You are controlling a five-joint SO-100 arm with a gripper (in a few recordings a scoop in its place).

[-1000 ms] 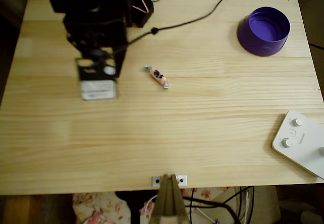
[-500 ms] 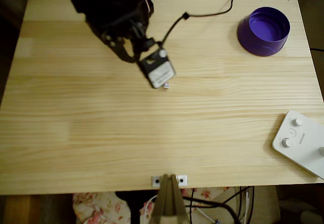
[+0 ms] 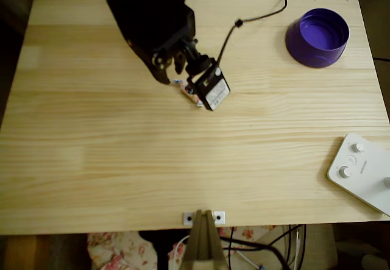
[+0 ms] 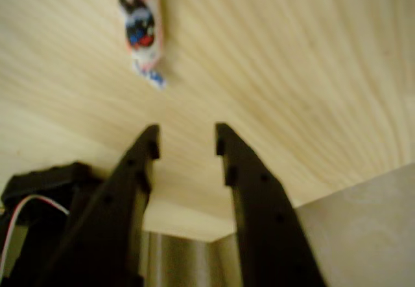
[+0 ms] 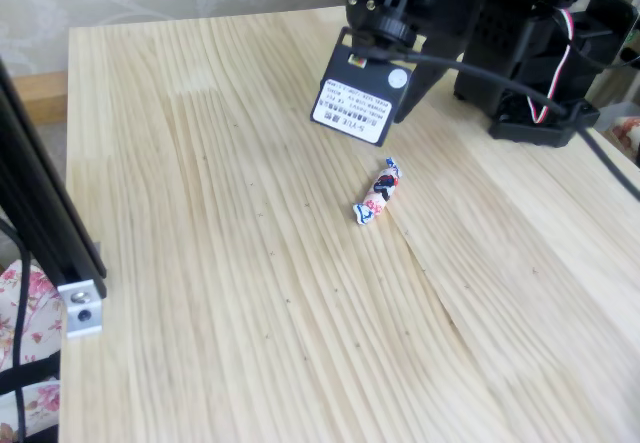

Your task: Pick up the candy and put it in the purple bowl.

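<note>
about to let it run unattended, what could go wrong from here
1. In the wrist view the small pinkish-orange wrapped candy sits up and left of the open end effector, not between its fingers, so a straight descent may close on bare wood.
2. A finger could clip the twisted wrapper end and flick it aside.
3. The round purple plastic bowl is far across the wooden table, so a weak grip might drop it on the way.

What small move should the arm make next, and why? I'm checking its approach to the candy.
Probably nudge the gripper forward and to the wrist view's left, then lower. The candy lies on the table, ahead of and left of the open fingers, with nothing between them yet.
</note>
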